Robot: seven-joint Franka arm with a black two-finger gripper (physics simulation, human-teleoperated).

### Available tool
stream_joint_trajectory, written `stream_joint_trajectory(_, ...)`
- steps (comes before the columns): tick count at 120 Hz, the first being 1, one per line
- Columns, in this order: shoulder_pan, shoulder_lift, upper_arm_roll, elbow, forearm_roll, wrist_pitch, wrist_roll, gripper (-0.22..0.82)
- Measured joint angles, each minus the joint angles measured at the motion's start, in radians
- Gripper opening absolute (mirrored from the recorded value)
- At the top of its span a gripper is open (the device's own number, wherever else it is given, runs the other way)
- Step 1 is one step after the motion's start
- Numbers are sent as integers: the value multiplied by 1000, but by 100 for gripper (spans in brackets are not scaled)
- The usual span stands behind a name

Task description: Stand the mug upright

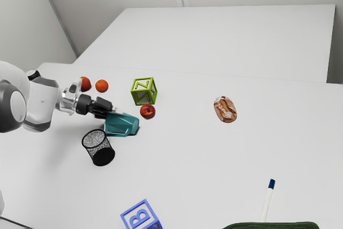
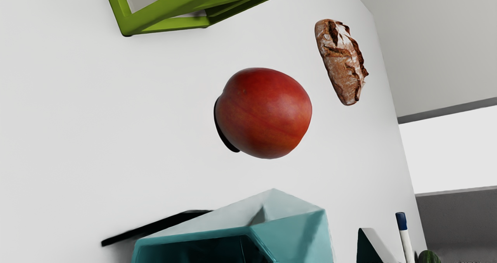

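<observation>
The gripper [image 1: 111,111] is at the upper left part of the teal faceted mug [image 1: 122,126] in the exterior view, its black fingers overlapping the mug's edge there; contact is not clear. Lying tipped over on the white table, the mug [image 2: 291,234] has its dark opening facing my hand in the wrist view. How far apart the fingers stand cannot be made out.
Close to the mug are a red fruit [image 1: 148,111], a green letter block [image 1: 144,91] and a black mesh cup [image 1: 98,147]. Farther off lie bread [image 1: 225,109], a marker [image 1: 268,199], a blue block [image 1: 141,217], a cucumber [image 1: 273,226] and an orange fruit [image 1: 102,86].
</observation>
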Motion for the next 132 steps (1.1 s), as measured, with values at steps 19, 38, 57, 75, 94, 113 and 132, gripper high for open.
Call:
stream_joint_trajectory(19,3,-1,0,-1,-5,-3,30,-6)
stream_joint_trajectory(38,0,-5,-1,-2,-10,-6,53,-11)
stream_joint_trajectory(57,-3,-63,-5,-10,-17,-26,71,-13)
stream_joint_trajectory(75,-12,-181,-18,-57,-19,-34,82,-14)
stream_joint_trajectory(94,-165,-317,-68,-52,306,97,29,-15)
stream_joint_trajectory(113,-368,-350,-120,-53,893,311,-158,-17)
stream_joint_trajectory(132,-469,-353,-125,-111,1194,478,-406,-17)
